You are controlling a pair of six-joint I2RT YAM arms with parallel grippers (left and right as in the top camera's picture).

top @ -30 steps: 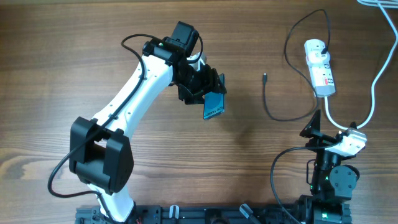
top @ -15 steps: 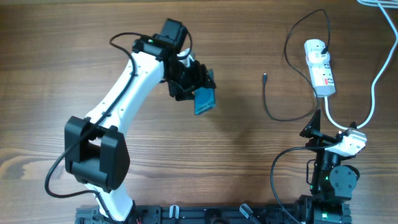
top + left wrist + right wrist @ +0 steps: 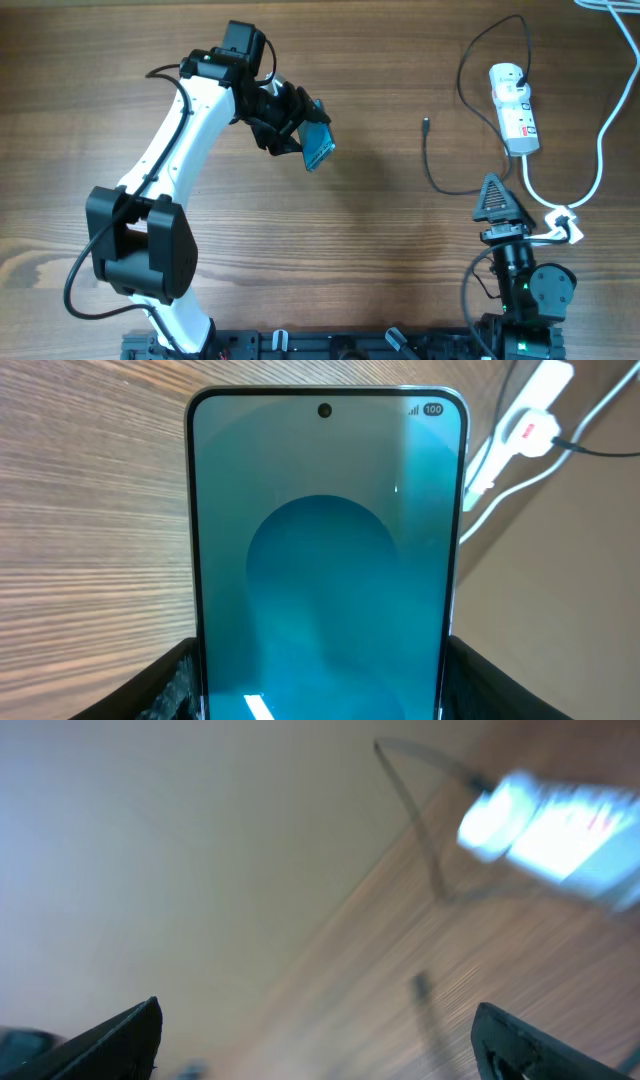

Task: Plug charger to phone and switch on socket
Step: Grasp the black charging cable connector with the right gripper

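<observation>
Overhead, we see the left arm point(image 3: 190, 150) swung farther toward the far left corner of the table point(image 3: 380, 270) than a second ago. The right arm point(image 3: 525, 285) has turned as well, so the right gripper point(image 3: 497, 195) has rolled but still points at the far edge. Its fingers point(image 3: 110, 1040) stand wide apart in the blurred right wrist view. The left gripper point(image 3: 298, 132) has carried the phone point(image 3: 319, 148) away from the middle and grips it tightly at one end; in the left wrist view the cyan screen fills the middle of the frame.

The socket point(image 3: 514, 108) has not moved. It lies near the far right corner, and its white cord point(image 3: 600, 150) runs along the right edge. The charger point(image 3: 432, 170) loops out from it, and its plug tip point(image 3: 426, 124) rests on the wood, well apart from the phone. Bare wood spans the gap between phone and plug tip, and also the near half of the table up to the right arm. The right gripper sits just beside the charger's loop and the white cord.
</observation>
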